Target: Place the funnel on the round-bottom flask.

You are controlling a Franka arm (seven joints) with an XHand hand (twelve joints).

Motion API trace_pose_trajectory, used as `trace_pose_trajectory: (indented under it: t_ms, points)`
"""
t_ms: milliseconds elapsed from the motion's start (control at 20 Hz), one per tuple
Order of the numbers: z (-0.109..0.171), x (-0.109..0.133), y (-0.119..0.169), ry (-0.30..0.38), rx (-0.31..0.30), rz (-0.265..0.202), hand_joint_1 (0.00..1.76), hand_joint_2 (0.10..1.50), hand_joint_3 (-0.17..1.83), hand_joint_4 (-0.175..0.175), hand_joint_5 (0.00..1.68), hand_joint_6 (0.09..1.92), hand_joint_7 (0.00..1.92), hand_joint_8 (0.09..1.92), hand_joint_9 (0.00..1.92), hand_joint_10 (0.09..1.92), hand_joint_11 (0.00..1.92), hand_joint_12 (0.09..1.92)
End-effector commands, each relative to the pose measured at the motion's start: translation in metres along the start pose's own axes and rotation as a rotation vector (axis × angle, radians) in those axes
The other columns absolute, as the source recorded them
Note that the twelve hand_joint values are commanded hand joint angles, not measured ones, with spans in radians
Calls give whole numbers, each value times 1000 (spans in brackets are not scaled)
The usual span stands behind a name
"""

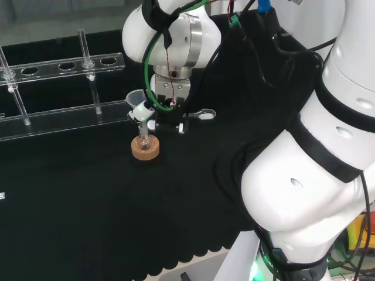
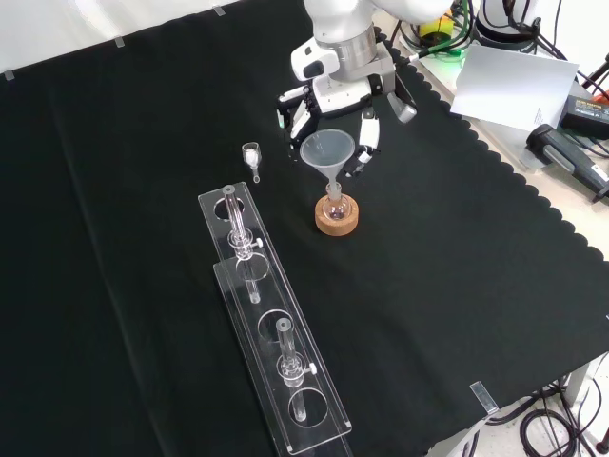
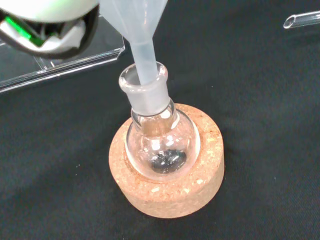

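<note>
Pale, milky-white funnel (image 3: pixel 137 30) over a clear glass flask (image 3: pixel 160 140), a dark patch at its bottom. Speckled tan cork ring (image 3: pixel 170 192) underneath, all on plain black cloth (image 2: pixel 143 143). To the lower left of the cork in the front view, a clear rack (image 2: pixel 271 333). Hand (image 2: pixel 338 100) black and white.

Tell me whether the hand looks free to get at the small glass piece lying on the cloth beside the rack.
Not yet. The small glass piece lies on bare cloth, apart from the rack, with nothing over it. But the hand still holds the funnel, whose stem sits in the flask, so it must leave that first.
</note>
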State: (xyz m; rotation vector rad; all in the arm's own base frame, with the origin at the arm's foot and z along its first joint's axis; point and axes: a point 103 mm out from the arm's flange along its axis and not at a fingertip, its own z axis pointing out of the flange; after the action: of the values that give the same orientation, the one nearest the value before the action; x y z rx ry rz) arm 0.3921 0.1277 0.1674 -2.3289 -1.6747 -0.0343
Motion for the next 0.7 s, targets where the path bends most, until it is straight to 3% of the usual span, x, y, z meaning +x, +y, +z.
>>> trace_pose_trajectory:
  t_ms: [50,700]
  points:
    - [3,-1,2,6,3,5,898,490,915,85,881,611,1131,586,825,340,0,1269]
    - [11,-1,2,-2,26,5,900,489,916,85,882,612,1131,585,826,337,0,1266]
